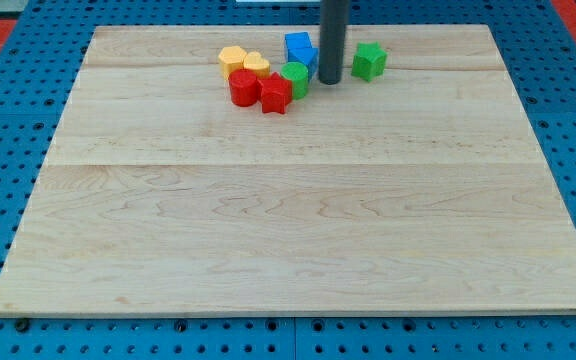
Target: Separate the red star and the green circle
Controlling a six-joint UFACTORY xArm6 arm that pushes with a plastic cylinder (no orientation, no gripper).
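The red star [275, 95] lies near the top middle of the wooden board [298, 240], touching the green circle [295, 77] just up and right of it. My tip [329, 81] stands just to the right of the green circle, close to it, between it and a green star-like block [369, 61]. A red round block [243, 87] sits against the red star's left side.
An orange block [233, 59] and a yellow block [256, 66] lie above the red ones. Two blue blocks [299, 47] sit above the green circle, partly behind the rod. Blue pegboard [8, 150] surrounds the board.
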